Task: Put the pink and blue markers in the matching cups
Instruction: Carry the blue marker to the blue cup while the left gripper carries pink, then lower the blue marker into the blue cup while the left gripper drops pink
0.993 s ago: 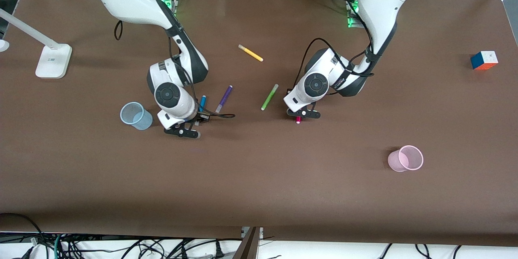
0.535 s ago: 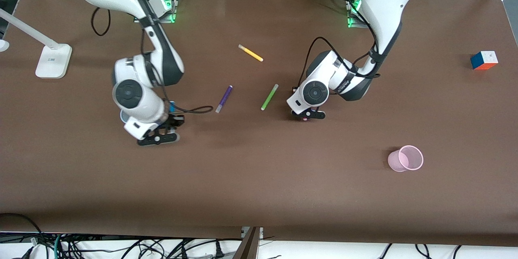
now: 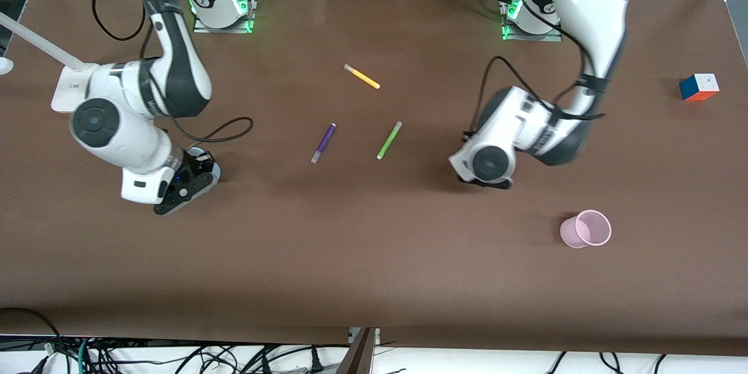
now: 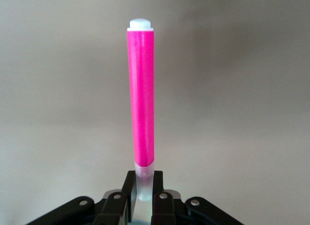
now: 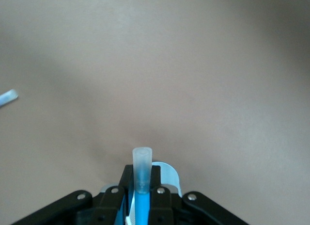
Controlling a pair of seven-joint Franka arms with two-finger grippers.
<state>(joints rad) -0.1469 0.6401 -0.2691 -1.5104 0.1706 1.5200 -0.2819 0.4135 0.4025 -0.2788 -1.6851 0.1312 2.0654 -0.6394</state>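
Right gripper (image 3: pixel 188 183): now over the blue cup (image 3: pixel 211 168) toward the right arm's end of the worktop, having swung there from beside the purple pen; closed on the blue marker (image 5: pixel 142 186), cap end poking out past the fingertips in the right wrist view.
Blue cup: mostly hidden under the gripper in the front view, only a sliver of pale rim showing; probably the pale blue arc just beside the marker in the right wrist view.
Meaning at this end: marker carried to its matching cup, release not yet made.
Purple pen (image 3: pixel 323 142) and lime-green pen (image 3: pixel 389 139): lying flat mid-worktop, unmoved, no part of the task; yellow pen (image 3: pixel 362 76) nearer the bases' edge.
Left gripper (image 3: pixel 484 183): lifted off the worktop and shifted toward the pink cup (image 3: pixel 586 228), clamped on the pink marker (image 4: pixel 141 99) by its pale cap end.
Pink marker: no longer on the table, now airborne, hidden under the wrist in the front view.
Pink cup: well apart from the gripper, toward the front edge and the left arm's end; travel remaining.
Materials: markers slim, smooth, glossy cylinders with translucent caps; cups thin translucent plastic, light and easily tipped; worktop matte brown.
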